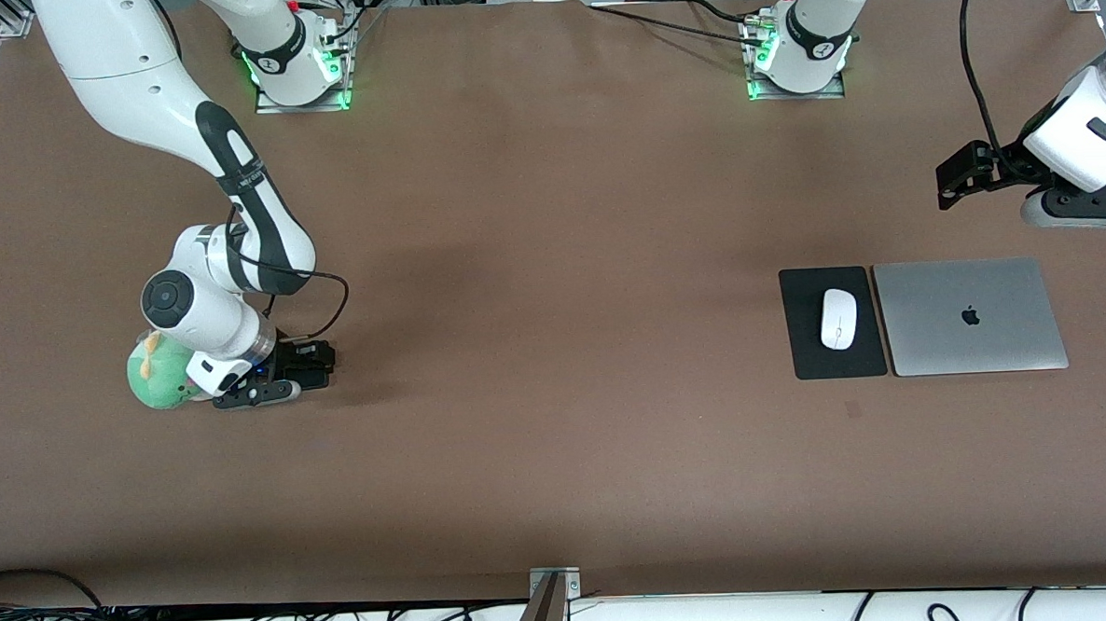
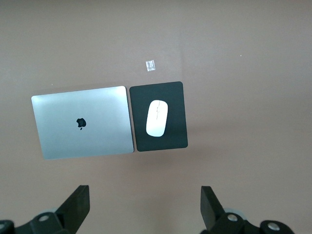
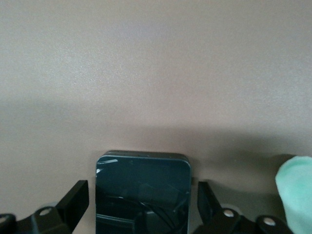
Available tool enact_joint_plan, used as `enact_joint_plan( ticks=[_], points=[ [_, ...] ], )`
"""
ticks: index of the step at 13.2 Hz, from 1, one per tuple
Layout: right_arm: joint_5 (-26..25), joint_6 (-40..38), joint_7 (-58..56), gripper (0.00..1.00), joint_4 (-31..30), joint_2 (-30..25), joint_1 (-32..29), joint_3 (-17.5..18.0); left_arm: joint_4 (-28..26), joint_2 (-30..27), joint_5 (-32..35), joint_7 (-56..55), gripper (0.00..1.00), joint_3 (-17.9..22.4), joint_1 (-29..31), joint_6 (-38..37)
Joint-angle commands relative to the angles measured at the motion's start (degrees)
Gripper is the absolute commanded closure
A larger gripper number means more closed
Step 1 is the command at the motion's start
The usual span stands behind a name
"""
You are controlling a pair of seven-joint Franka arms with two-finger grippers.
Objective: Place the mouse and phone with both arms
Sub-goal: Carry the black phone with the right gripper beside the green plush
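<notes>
With the mouse (image 1: 838, 318) already on the mouse pad (image 1: 809, 355) and the left tool (image 2: 145, 207) waiting open above it, the right tool (image 3: 141, 207), open astride the phone (image 3: 142, 192) lying on the bench (image 1: 555, 348) far from the pad beside the green plush toy (image 1: 156, 376), has just released the phone and should move away, leaving it there.

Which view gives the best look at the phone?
The right wrist view: the phone lies on the table between the right gripper's open fingers. The front view hides it under that gripper; the left wrist view does not show it.
</notes>
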Motion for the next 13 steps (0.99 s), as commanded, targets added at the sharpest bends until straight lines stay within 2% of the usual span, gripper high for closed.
enact_joint_plan(
  ticks=[1, 3, 5, 7, 13],
  points=[
    [1.66, 0.32, -1.73, 0.00, -0.32, -1.50, -0.38, 0.44, -0.39, -0.30, -1.19, 0.19, 0.00, 0.14, -0.11, 0.48],
    [2.45, -2.73, -1.56, 0.00, 1.52, -2.90, -0.38, 0.44, -0.39, -0.21, -1.19, 0.19, 0.00, 0.14, -0.12, 0.48],
    [5.86, -6.87, -1.56, 0.00, 3.63, -5.18, -0.38, 0.27, -0.39, -0.12, -1.19, 0.19, 0.00, 0.14, -0.12, 0.48],
    [6.14, -9.95, -1.56, 0.00, 4.08, -8.34, -0.46, -0.61, -0.39, -0.12, -1.10, 0.19, 0.00, 0.14, -0.12, 0.48],
    [6.14, -23.91, -1.29, 0.00, 4.17, -21.35, -0.64, -4.47, -0.39, -0.12, -1.01, 0.19, 0.00, 0.05, -0.12, 0.48]
  ],
)
